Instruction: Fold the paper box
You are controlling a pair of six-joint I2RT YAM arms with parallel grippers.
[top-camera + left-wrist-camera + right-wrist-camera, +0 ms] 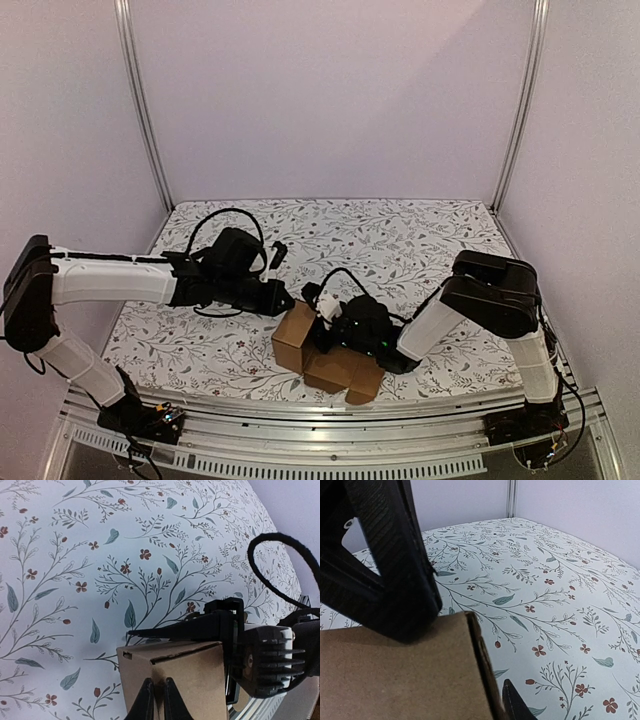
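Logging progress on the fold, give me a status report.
Left claw pinched on paper box wall. Right claw parted, straddling its edge. Box partly formed. Nothing in the way.

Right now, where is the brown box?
In the top view, the paper box sits by the middle of the table's near edge, where the left gripper and right gripper meet.

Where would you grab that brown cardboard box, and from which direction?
Probably the top edge of an upright wall of the paper box, coming down from above. That wall is thin and stands free, so fingers can pinch it on both faces, while the whole carton looks too wide to span. The left gripper is shut on such an edge.
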